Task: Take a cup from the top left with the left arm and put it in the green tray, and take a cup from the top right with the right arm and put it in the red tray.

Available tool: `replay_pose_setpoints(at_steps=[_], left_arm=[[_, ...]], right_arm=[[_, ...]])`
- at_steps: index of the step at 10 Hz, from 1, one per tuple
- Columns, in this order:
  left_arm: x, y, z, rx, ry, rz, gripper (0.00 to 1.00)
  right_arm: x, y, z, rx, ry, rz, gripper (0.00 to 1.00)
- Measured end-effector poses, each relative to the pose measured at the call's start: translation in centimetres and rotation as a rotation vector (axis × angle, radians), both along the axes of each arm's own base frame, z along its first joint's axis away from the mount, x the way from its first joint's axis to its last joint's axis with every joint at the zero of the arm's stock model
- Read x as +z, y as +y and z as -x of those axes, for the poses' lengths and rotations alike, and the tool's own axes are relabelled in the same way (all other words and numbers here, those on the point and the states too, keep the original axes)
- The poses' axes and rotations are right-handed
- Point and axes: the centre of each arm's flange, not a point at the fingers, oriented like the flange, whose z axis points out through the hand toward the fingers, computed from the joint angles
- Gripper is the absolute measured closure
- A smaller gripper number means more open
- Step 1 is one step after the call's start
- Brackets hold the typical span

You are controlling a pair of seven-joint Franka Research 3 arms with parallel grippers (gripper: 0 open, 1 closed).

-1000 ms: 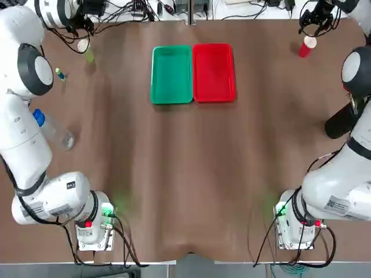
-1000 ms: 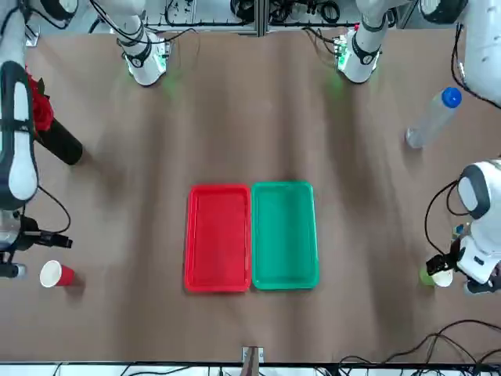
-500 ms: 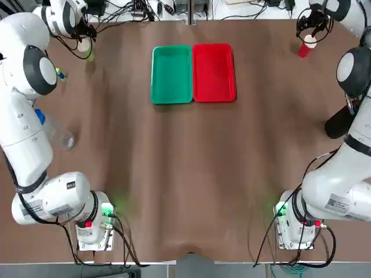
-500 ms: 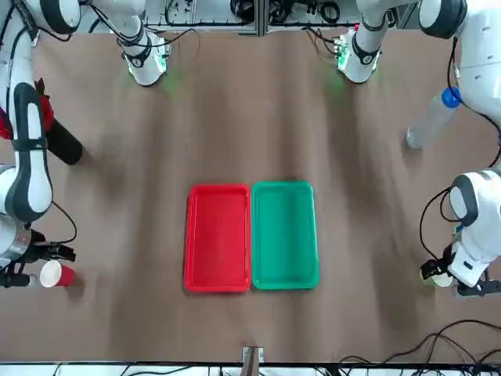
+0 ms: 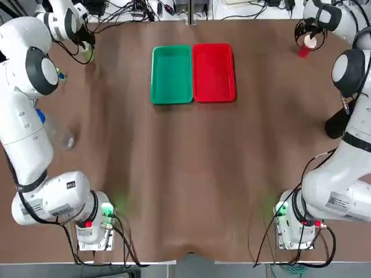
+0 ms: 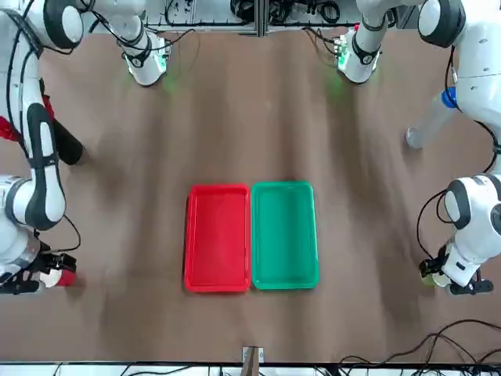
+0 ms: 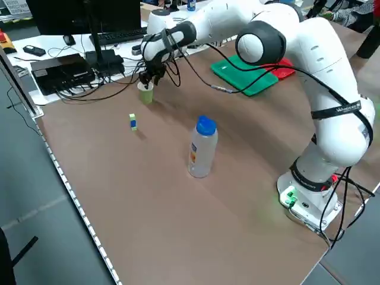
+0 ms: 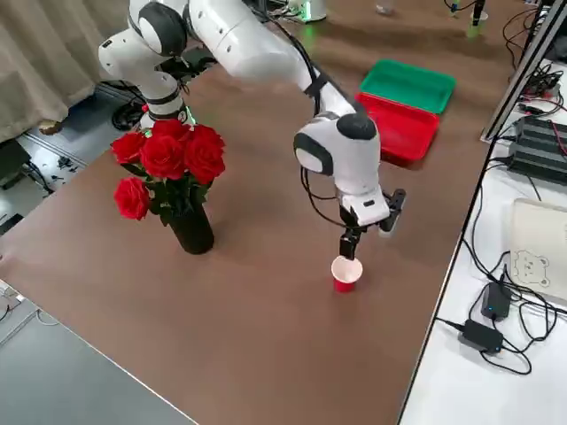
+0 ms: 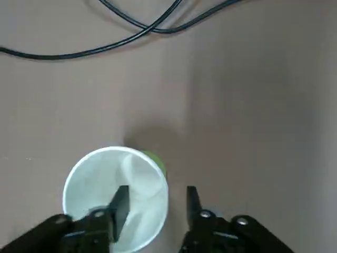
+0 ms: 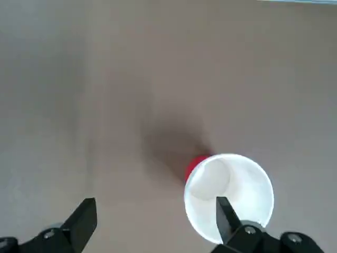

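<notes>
2 hands at cups: left hand [image 9: 158,208] part-open, straddling green cup's [image 9: 117,197] rim; right hand [image 10: 158,211] wide open, red cup [image 10: 229,195] ungripped.

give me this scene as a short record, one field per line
left gripper: at the green cup, one finger inside its rim, the other outside
right gripper: open at the red cup, one finger over its mouth
green tray: empty
red tray: empty
cups: both upright on the table
bottle: blue cap, standing
flowers: red roses in dark vase
</notes>
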Motion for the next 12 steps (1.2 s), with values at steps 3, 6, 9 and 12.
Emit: replay_pose_setpoints(at_steps=[3, 6, 9, 12], left_arm=[[-0.5, 0.7, 0.3, 0.009, 0.011, -0.008, 0.98], [1.1, -0.5, -0.2, 0.034, -0.009, -0.003, 0.97], [7.6, -6.5, -0.4, 0.106, 0.017, 0.012, 0.97], [11.2, -18.4, 1.2, 0.221, 0.081, 0.03, 0.97]], right_arm=[[-0.9, -0.5, 0.0, 0.007, -0.011, 0.006, 0.06], [-2.6, -0.9, -0.2, 0.006, -0.054, 0.018, 0.11], [-3.9, -1.1, 0.1, 0.003, -0.039, 0.014, 0.33], [-4.2, -1.6, 0.4, -0.004, -0.029, 0.012, 0.69]])
